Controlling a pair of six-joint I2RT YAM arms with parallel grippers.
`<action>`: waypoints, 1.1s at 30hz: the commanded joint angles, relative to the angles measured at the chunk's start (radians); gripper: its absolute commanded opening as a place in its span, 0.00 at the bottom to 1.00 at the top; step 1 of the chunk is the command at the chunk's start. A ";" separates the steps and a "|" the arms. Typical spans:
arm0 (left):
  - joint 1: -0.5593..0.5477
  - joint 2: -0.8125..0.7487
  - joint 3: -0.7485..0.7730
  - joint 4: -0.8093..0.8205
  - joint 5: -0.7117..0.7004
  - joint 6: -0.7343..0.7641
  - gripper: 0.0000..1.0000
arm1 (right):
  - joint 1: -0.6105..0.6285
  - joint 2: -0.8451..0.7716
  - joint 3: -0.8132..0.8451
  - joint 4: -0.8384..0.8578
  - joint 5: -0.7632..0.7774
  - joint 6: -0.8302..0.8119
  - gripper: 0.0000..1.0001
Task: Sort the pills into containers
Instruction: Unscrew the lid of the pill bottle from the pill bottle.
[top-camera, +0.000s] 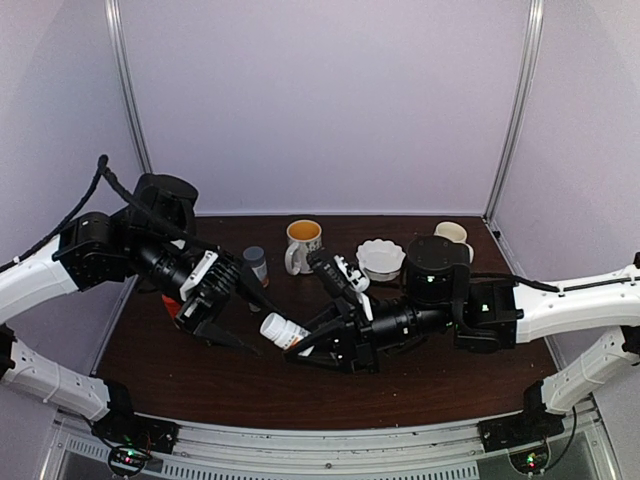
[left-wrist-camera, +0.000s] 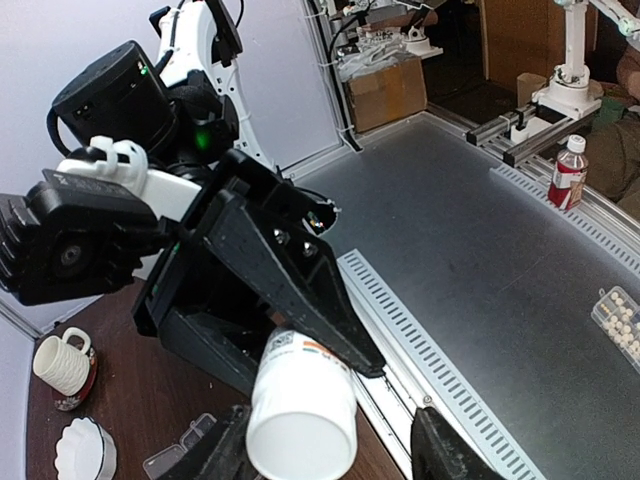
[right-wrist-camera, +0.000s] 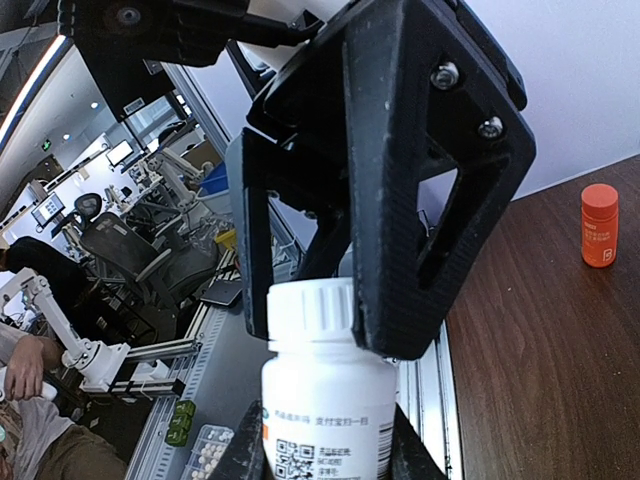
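Note:
My right gripper (top-camera: 306, 345) is shut on a white pill bottle (right-wrist-camera: 328, 420) and holds it on its side above the brown table (top-camera: 200, 380). Its ribbed cap (right-wrist-camera: 312, 312) points at my left gripper (left-wrist-camera: 330, 425). The left jaws are open and straddle the cap (left-wrist-camera: 300, 430). One finger (left-wrist-camera: 215, 452) lies against the cap and the other finger (left-wrist-camera: 445, 452) stands off with a gap. Part of the clear containers (left-wrist-camera: 180, 445) shows on the table near a white bowl. No pills show on the table.
An orange bottle (right-wrist-camera: 600, 225) stands behind the left gripper. Along the back stand a grey-capped bottle (top-camera: 255, 262), a mug (top-camera: 303, 245), a white fluted bowl (top-camera: 380, 258) and a cup on a saucer (top-camera: 452, 235). The table's slotted metal edge (left-wrist-camera: 400, 330) runs along the front.

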 joint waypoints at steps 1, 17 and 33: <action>-0.007 0.014 0.042 -0.008 -0.006 -0.005 0.56 | -0.006 0.002 0.030 0.028 -0.007 0.010 0.07; -0.007 0.004 0.037 -0.008 -0.008 0.003 0.34 | -0.006 0.007 0.028 0.023 -0.005 0.017 0.06; -0.006 0.024 0.063 0.051 -0.021 -0.261 0.11 | 0.037 -0.041 0.092 -0.200 0.210 -0.150 0.03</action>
